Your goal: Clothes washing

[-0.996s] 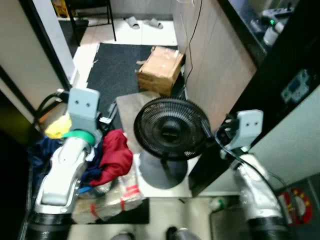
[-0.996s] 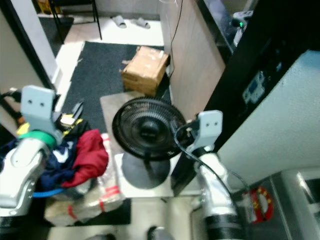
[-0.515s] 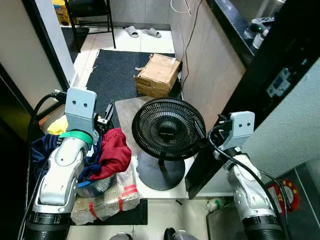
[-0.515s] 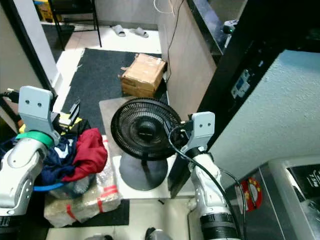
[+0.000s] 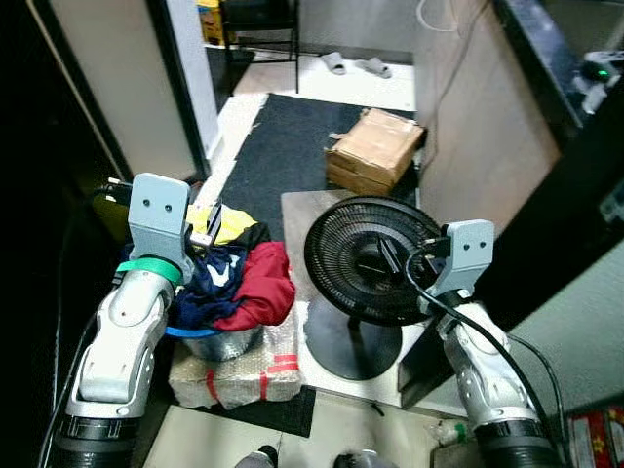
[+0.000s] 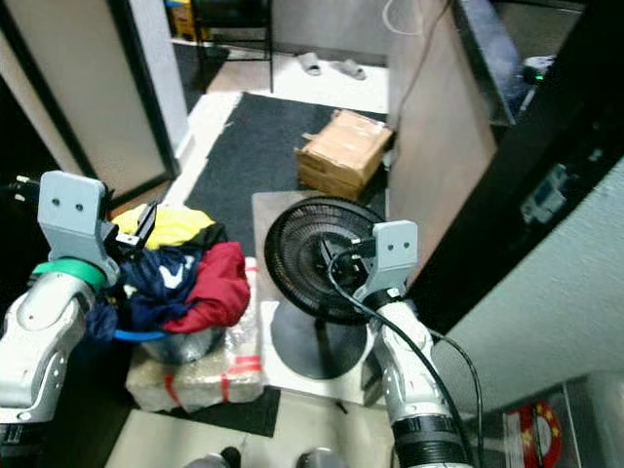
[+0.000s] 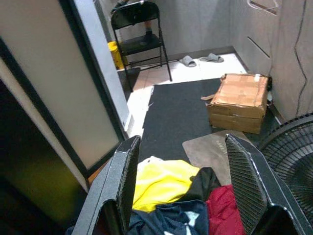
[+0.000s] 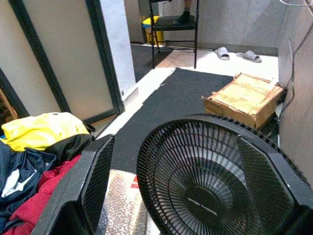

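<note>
Black left gripper (image 7: 178, 196) spread wide, empty, above clothes (image 5: 237, 283) | right gripper (image 8: 195, 196) wide, empty, facing fan (image 5: 370, 258) | view swung left since earlier.

1. A pile of clothes (image 5: 229, 278) lay in a basin (image 5: 219, 341) on a wrapped bundle (image 5: 234, 370).
2. A standing fan (image 5: 369, 261) stood just right of it (on a board).
3. A cardboard box (image 5: 373, 151) sat behind the fan on a mat (image 5: 283, 146).

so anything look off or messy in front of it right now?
Yes. The clothes are heaped over the rim of a basin, spilling past it, and the basin sits on a bubble-wrapped parcel rather than the floor. The cardboard box on the dark mat has a torn flap. Both grippers are open.
</note>
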`<state>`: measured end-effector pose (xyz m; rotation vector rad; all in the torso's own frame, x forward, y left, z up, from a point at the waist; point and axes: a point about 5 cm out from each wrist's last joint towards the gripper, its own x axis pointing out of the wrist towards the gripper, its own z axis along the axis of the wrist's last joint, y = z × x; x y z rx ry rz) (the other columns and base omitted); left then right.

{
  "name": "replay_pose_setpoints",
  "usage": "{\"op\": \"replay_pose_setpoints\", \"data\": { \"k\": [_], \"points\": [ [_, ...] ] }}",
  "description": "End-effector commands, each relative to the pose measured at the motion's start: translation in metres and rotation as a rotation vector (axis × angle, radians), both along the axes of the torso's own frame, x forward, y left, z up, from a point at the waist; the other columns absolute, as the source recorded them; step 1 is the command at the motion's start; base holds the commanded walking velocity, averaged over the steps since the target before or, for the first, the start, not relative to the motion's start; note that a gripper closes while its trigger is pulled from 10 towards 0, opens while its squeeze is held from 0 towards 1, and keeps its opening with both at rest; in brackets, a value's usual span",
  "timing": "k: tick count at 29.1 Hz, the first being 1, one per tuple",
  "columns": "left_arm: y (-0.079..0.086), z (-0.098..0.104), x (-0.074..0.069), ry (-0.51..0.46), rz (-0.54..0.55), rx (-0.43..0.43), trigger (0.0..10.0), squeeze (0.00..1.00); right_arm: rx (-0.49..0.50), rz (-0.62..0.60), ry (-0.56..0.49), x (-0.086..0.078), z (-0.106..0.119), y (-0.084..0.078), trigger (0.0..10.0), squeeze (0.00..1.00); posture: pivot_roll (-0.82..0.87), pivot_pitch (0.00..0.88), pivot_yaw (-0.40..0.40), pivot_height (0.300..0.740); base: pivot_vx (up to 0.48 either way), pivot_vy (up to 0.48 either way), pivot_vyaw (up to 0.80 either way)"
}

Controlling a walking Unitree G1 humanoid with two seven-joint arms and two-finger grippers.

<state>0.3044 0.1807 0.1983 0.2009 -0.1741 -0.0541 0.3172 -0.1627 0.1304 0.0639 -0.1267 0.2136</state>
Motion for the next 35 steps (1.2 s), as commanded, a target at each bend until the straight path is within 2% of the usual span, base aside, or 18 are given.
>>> {"op": "replay_pose_setpoints", "data": {
  "k": [1, 27, 30, 35],
  "points": [
    [0.0021, -0.0057, -0.0008, 0.022, 0.006, -0.001, 10.0, 0.00, -0.003, -0.005, 0.014, -0.0016, -0.0048, -0.0004, 10.0, 0.00, 0.04, 0.072, 0.008, 0.740, 0.000, 0.000, 0.80],
    [0.0005, -0.0056, -0.0011, 0.022, 0.004, -0.007, 10.0, 0.00, 0.003, -0.007, 0.012, -0.0019, -0.0047, -0.0001, 10.0, 0.00, 0.03, 0.080, 0.008, 0.740, 0.000, 0.000, 0.78],
    [-0.0002, -0.0052, -0.0005, 0.017, 0.002, -0.012, 10.0, 0.00, 0.021, -0.009, 0.011, -0.0018, -0.0044, -0.0002, 10.0, 0.00, 0.03, 0.080, 0.009, 0.740, 0.000, 0.000, 0.00],
    [-0.0013, -0.0042, 0.0003, 0.009, -0.002, -0.016, 10.0, 0.00, 0.037, -0.015, 0.016, -0.0018, -0.0052, -0.0015, 10.0, 0.00, 0.03, 0.081, 0.009, 0.740, 0.363, 0.313, 0.00]
  ]
}}
